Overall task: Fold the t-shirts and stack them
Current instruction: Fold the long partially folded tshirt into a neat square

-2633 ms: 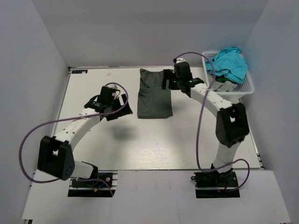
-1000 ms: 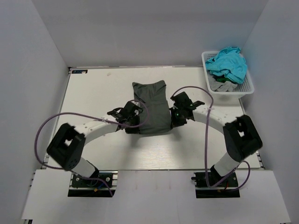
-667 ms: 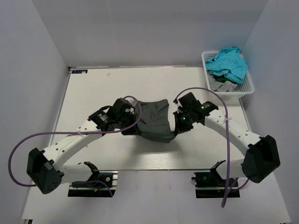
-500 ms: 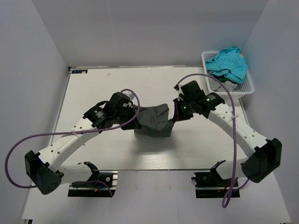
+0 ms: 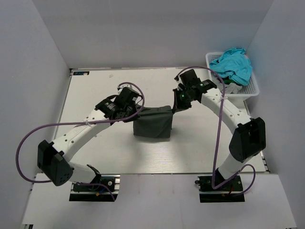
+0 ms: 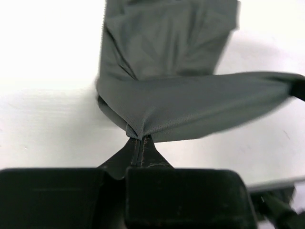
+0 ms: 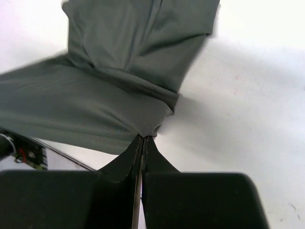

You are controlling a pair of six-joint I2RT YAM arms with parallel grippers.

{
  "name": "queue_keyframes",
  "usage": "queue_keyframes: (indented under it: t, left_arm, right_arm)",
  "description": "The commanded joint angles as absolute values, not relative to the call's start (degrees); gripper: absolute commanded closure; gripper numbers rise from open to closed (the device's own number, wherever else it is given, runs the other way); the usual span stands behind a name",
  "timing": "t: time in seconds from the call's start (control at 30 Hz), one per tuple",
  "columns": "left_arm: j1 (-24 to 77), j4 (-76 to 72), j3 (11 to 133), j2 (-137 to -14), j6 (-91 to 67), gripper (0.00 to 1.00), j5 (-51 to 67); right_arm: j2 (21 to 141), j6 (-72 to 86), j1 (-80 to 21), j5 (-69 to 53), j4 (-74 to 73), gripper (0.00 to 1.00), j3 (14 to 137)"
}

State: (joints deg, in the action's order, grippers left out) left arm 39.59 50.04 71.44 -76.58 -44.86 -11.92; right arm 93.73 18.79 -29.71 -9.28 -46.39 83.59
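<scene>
A dark charcoal-grey t-shirt (image 5: pixel 152 122) lies folded in the middle of the table, its near edge lifted and stretched between both grippers. My left gripper (image 5: pixel 136 110) is shut on its left corner, seen pinched in the left wrist view (image 6: pixel 138 139) with the t-shirt (image 6: pixel 167 57) spreading away from the jaws. My right gripper (image 5: pixel 174 108) is shut on the right corner, seen in the right wrist view (image 7: pixel 145 137) with the same cloth (image 7: pixel 128 52) hanging beyond. A turquoise t-shirt (image 5: pixel 233 64) and a light grey one (image 5: pixel 227 88) lie in the basket.
The white lattice basket (image 5: pixel 251 90) stands at the table's back right corner, close to the right arm's elbow. Purple cables loop off both arms. Grey walls close in the table on three sides.
Both grippers have lifted the t-shirt's near edge up off the table, so the cloth now hangs below them. The grip on both corners has held.
</scene>
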Motion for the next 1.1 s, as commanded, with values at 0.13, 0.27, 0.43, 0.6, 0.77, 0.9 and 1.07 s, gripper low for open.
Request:
queue_keyframes:
  t: [0.13, 0.27, 0.43, 0.6, 0.77, 0.9, 1.07]
  left_arm:
    - [35.7, 46.0, 76.5, -83.6, -44.5, 1.00, -20.8]
    - [33.2, 40.3, 77.1, -84.9, -43.8, 1.00, -19.3]
    - [30.4, 37.6, 79.6, -90.3, -41.2, 1.00, -16.4]
    - [27.5, 32.1, 83.7, -99.4, -38.0, 1.00, -13.9]
    - [24.4, 29.8, 94.9, -112.2, -36.2, 1.00, -13.9]
    - [21.7, 39.4, 110.6, -124.8, -37.3, 0.28, -18.5]
    - [20.6, 42.7, 120.3, -125.3, -36.6, 0.00, -17.9]
  right_arm:
    - [98.3, 17.8, -26.0, -12.8, -44.0, 1.00, 89.2]
    - [101.9, 17.8, -24.9, -13.5, -41.4, 1.00, 91.0]
    - [109.1, 16.7, -23.4, -13.8, -41.7, 1.00, 98.4]
    - [115.4, 18.0, -21.6, -12.9, -42.3, 1.00, 104.3]
    - [124.7, 20.4, -18.8, -13.4, -38.3, 1.00, 113.8]
    - [133.0, 16.0, -17.7, -17.6, -33.0, 0.10, 125.7]
    - [127.8, 12.1, -17.4, -18.5, -29.9, 0.10, 123.2]
